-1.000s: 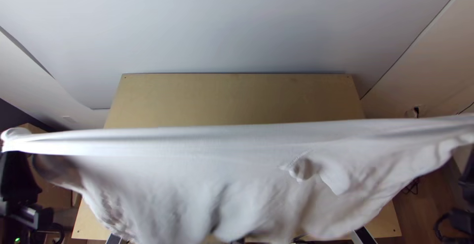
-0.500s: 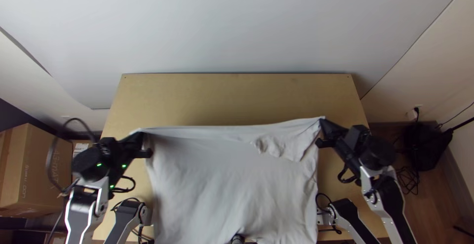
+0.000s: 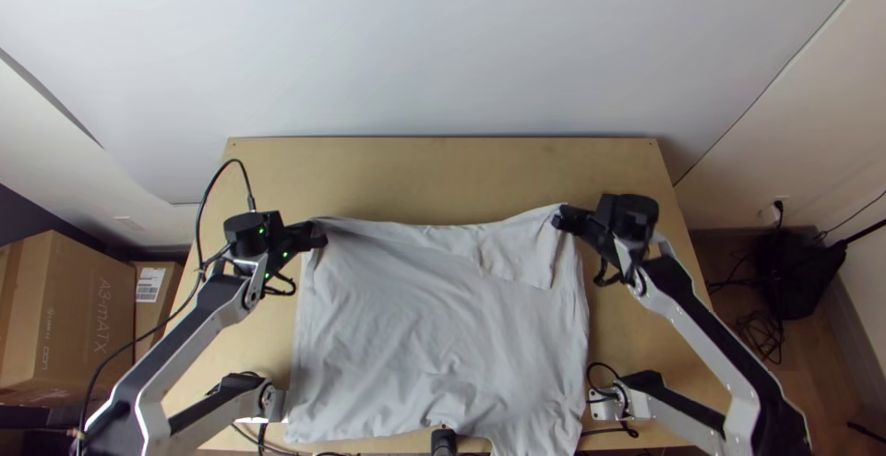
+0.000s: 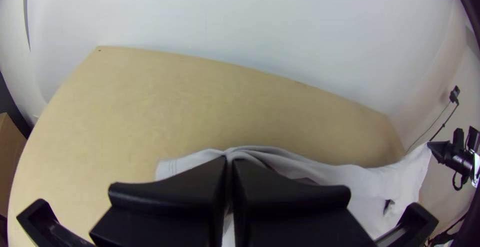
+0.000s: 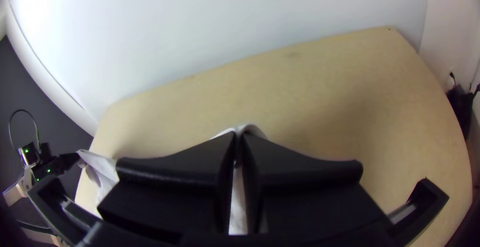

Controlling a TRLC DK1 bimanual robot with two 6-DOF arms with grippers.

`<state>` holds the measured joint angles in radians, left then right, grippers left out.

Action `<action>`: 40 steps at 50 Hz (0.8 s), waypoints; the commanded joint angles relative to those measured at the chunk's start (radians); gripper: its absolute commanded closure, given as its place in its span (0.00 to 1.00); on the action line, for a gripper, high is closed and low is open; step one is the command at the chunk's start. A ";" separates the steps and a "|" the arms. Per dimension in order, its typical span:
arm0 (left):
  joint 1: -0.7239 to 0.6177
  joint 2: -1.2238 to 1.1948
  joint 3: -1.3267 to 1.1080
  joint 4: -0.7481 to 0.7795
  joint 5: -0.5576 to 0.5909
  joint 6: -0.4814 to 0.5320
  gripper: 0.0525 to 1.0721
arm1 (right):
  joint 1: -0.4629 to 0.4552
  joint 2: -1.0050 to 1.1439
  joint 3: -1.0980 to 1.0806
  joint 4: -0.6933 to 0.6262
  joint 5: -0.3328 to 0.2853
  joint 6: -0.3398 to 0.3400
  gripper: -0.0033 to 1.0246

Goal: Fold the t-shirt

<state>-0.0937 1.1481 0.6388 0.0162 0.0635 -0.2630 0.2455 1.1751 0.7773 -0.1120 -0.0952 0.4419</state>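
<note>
The white t-shirt (image 3: 434, 318) hangs spread out between the two grippers over the table's near half, its lower part reaching the near edge. My left gripper (image 3: 318, 233) is at its far left corner, my right gripper (image 3: 559, 220) at its far right corner. In the left wrist view the left gripper (image 4: 230, 164) is shut on the cloth (image 4: 280, 159), whose edge sags toward the other arm. The right wrist view has the right gripper (image 5: 238, 139) shut on a bit of cloth (image 5: 248, 128). A loose flap lies near the right corner.
Bare wood of the table (image 3: 443, 174) stretches beyond the cloth to a white wall. Cardboard boxes (image 3: 69, 318) stand off the table at the left. A black object with cables (image 3: 798, 271) is on the floor at the right.
From high and wide apart near the camera, both grippers have come down and closer together. The shirt has come down with them, less stretched, its far edge now slightly sagging.
</note>
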 commanded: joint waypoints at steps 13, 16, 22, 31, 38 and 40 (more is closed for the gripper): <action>0.003 0.484 0.325 0.139 -0.001 -0.053 0.98 | -0.086 0.411 0.300 0.028 0.002 -0.003 0.97; 0.003 0.544 0.384 0.139 -0.001 -0.053 0.98 | -0.098 0.468 0.347 0.028 0.002 -0.011 0.97; 0.002 0.636 0.475 0.142 -0.001 -0.051 0.98 | -0.110 0.575 0.447 0.028 0.002 -0.012 0.97; 0.008 0.728 0.576 0.159 -0.001 -0.070 0.98 | -0.130 0.752 0.662 0.029 0.006 -0.011 0.97; 0.018 0.788 0.670 0.151 -0.004 -0.079 0.98 | -0.147 0.888 0.892 -0.031 0.045 -0.002 0.92; 0.020 0.797 0.703 0.139 -0.007 -0.079 0.92 | -0.149 0.923 0.971 -0.098 0.077 -0.002 0.63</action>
<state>-0.0895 1.9114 1.2602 0.1482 0.0635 -0.3157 0.1207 2.0304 1.5818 -0.1471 -0.0689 0.4374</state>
